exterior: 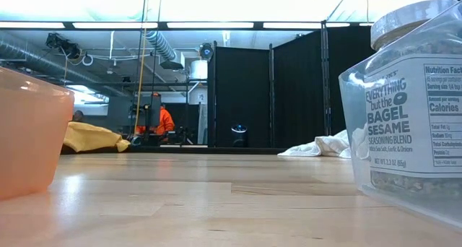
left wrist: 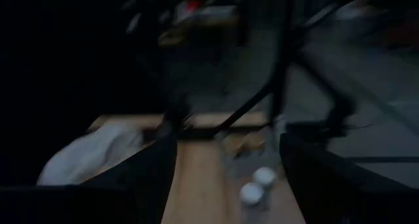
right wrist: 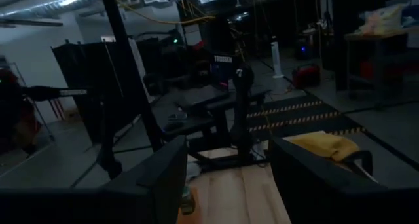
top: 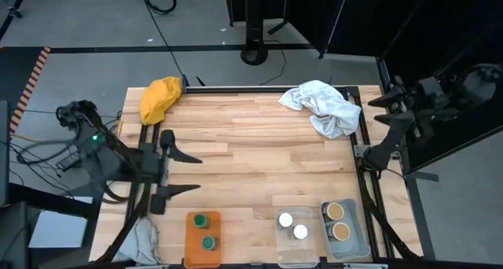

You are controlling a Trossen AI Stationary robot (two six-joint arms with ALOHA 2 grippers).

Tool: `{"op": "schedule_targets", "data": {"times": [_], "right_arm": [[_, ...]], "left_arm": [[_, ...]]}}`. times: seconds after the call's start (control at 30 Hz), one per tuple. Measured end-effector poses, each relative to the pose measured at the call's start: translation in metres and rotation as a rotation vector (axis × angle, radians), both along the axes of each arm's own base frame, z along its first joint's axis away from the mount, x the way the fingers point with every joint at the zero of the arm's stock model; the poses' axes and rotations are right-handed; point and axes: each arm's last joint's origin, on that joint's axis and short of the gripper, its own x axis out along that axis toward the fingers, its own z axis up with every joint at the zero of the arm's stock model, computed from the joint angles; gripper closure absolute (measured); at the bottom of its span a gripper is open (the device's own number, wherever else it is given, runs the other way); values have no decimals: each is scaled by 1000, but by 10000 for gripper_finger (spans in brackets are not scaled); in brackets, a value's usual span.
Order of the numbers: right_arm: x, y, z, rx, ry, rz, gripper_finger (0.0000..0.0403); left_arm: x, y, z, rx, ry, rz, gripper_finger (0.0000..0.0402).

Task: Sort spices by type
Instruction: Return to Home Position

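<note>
Six spice jars stand upright in three trays along the table's near edge. Two green-lidded jars [top: 202, 220] [top: 207, 242] are in the orange tray [top: 191, 249]. The two white-lidded jars [top: 285, 219] [top: 300, 232] are in the clear tray [top: 281, 245], and the two tan-lidded jars [top: 335, 211] [top: 340, 230] are in the grey tray [top: 357, 241]. My left gripper [top: 189, 175] is open over the table's left side, away from the trays and pointing toward the right. Its wrist view shows the white lids [left wrist: 264, 177] far ahead. My right gripper [top: 379, 110] is open at the table's right edge.
A yellow cloth [top: 159, 98] lies at the far left corner and a white cloth [top: 322, 105] at the far right. A grey cloth [top: 141, 237] hangs off the near left edge. The table's middle is bare wood. A person in orange [exterior: 165, 120] is far behind the table.
</note>
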Motion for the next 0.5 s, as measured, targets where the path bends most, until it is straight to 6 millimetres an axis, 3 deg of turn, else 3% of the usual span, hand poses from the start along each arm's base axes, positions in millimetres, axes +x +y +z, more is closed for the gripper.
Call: {"op": "schedule_targets", "data": {"times": [0.2, 0.33, 0.5], "right_arm": [[-19, -23, -5, 11, -20, 0, 182], [-31, -37, -8, 30, -46, 19, 182], [-36, -39, -21, -18, -105, 113, 181]], "left_arm": [[-26, 20, -1, 6, -151, -194, 127], [-43, 36, -18, -44, -197, -194, 127], [-62, 53, -46, -122, -324, -214, 127]]}}
